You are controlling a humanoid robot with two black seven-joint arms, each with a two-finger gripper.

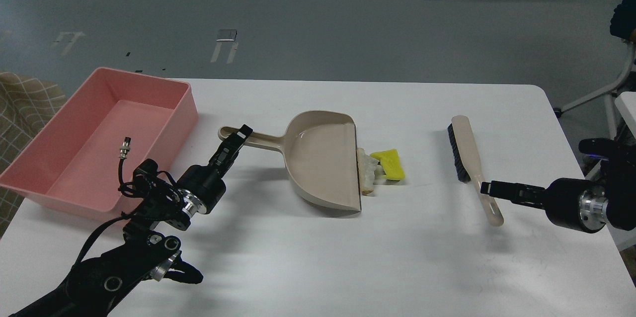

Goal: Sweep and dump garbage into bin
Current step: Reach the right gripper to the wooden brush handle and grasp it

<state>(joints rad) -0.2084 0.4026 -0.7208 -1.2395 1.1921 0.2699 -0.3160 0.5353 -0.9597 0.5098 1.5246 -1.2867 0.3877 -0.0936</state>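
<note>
The garbage is two scraps lying against the front lip of the beige dustpan (323, 158): a whitish bread-like wedge (366, 170) and a yellow sponge piece (390, 163) just right of it. The bin, a pink tray (164, 108), stands at the table's far left. My left gripper (241, 135) is at the end of the dustpan's handle, its fingers over the handle; I cannot tell whether they are closed on it. My right gripper (487, 189) is above the handle of the beige brush (469, 153), which has black bristles. Its fingers are seen edge-on.
The white table (348, 257) ends close behind the bin and dustpan, with grey floor beyond. A checked cloth (25, 103) lies left of the bin. A chair frame (611, 88) stands off the table's right edge.
</note>
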